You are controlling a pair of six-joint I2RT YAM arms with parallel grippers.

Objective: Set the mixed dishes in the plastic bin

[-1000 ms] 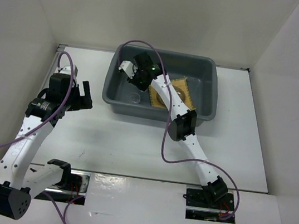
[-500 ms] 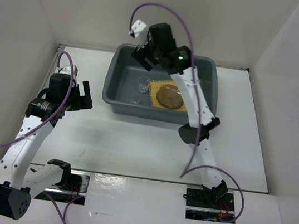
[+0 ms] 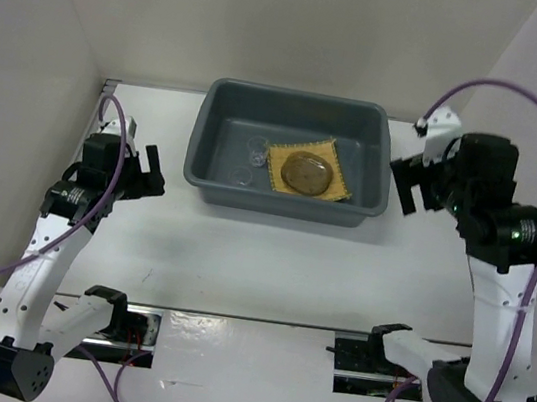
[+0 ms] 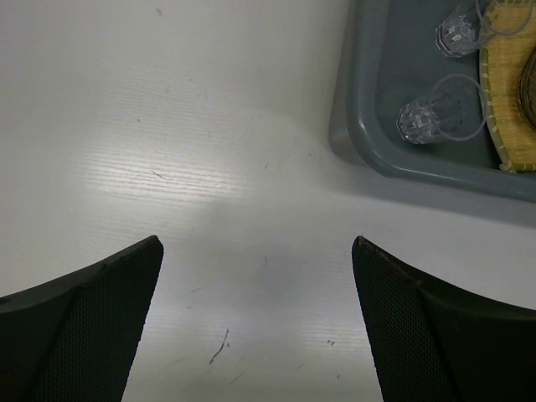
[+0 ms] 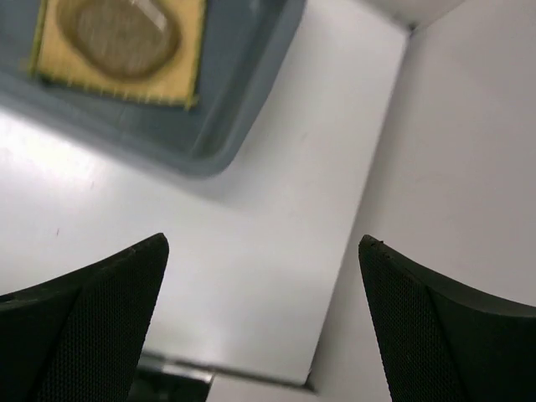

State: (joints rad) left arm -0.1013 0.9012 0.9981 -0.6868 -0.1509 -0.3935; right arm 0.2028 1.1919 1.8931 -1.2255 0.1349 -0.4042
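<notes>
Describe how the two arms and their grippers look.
The left arm and right arm have white links and black joint housings, each trailing a looping purple cable. The left gripper and right gripper have broad black fingers with a fine mesh texture.

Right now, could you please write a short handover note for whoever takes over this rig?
Left gripper: open, empty, above the table left of the plastic bin.
Right gripper: open, empty, to the right of the bin.
Things: the placemat lies flat in the bin with the plate on it. Two clear cups sit on the bin floor to the mat's left.
Done: every dish in view is in the bin.
Left: no dish shows outside the bin, so probably only parking the arms.
</notes>
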